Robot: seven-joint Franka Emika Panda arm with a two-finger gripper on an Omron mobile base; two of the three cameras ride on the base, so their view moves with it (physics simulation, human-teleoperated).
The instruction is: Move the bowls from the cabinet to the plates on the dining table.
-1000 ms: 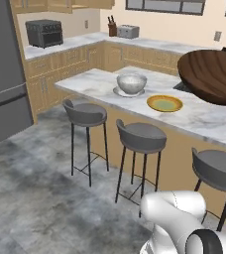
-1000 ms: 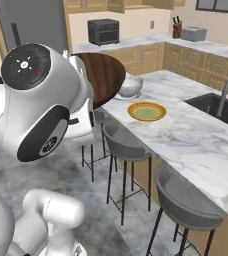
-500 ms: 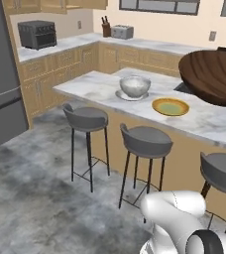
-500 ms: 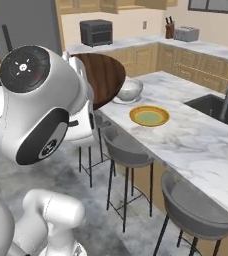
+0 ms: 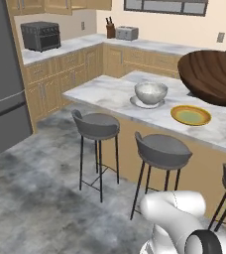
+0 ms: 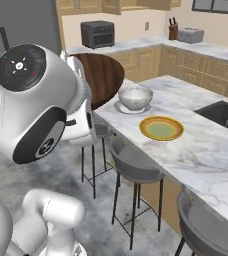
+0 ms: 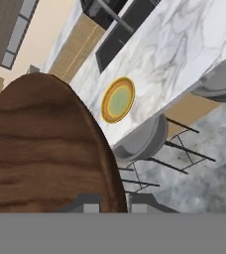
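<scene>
- Dining worktop (image 5: 110,92): long marble-topped island with grey stools (image 5: 97,125) along its near side.
- Wooden bowl (image 7: 40,149): dark brown, held in the air above the worktop's edge, apart from the surface.
- Marbled bowl (image 5: 150,92): seated on the pale grey plate (image 5: 135,102) on the worktop.
- Yellowish plate (image 6: 161,128): bare, just beside the marbled bowl.
- Tool (image 7: 114,202): fingers pinched on the wooden bowl's rim.

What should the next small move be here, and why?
Probably carry the wooden bowl, held in the shut gripper, over the yellowish plate. That plate is bare, while the marbled bowl already sits on the grey plate, and the wooden bowl hangs off to one side.
</scene>
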